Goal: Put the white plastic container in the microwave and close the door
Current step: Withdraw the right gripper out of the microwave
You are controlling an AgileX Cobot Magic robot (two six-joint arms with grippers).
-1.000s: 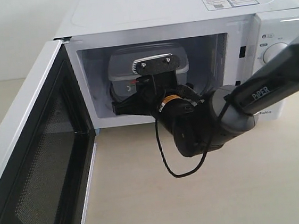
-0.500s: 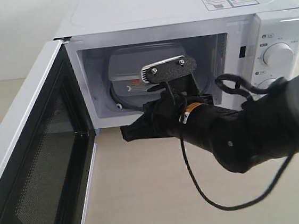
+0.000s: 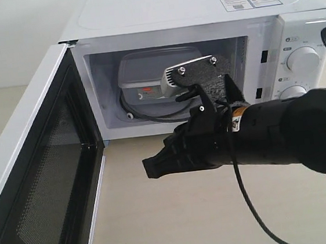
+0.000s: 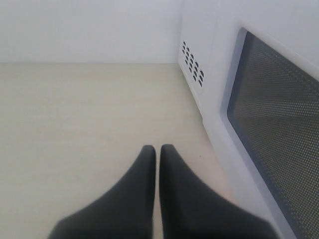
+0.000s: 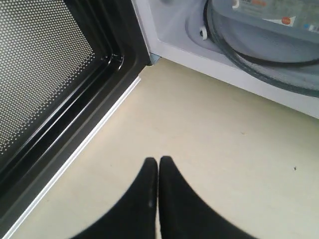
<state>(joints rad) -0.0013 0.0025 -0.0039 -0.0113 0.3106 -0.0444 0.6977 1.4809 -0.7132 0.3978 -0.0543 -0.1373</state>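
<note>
The white plastic container [image 3: 140, 78] sits inside the open microwave [image 3: 186, 6] on the glass turntable [image 5: 259, 57], its red-and-white label facing out; the right wrist view shows its lower side [image 5: 269, 12]. My right gripper [image 3: 152, 165] is outside the cavity, low over the tabletop in front of it, shut and empty [image 5: 158, 160]. The door [image 3: 41, 187] stands wide open to the left, dark mesh window inward. My left gripper [image 4: 157, 148] is shut and empty beside the door's outer face [image 4: 279, 119]. It is hidden in the exterior view. The door's handle is not in view.
The right arm's black body and its wrist camera bracket [image 3: 198, 71] partly cover the cavity opening. A black cable [image 3: 254, 217] dangles below the arm. Two round knobs [image 3: 302, 59] sit on the microwave's right panel. Vent holes [image 4: 193, 67] mark its left side wall. Beige tabletop [image 5: 214, 149] lies in front.
My right gripper has drawn back out of the microwave cavity and risen a little, leaving the container inside on the turntable. The door has not moved.
</note>
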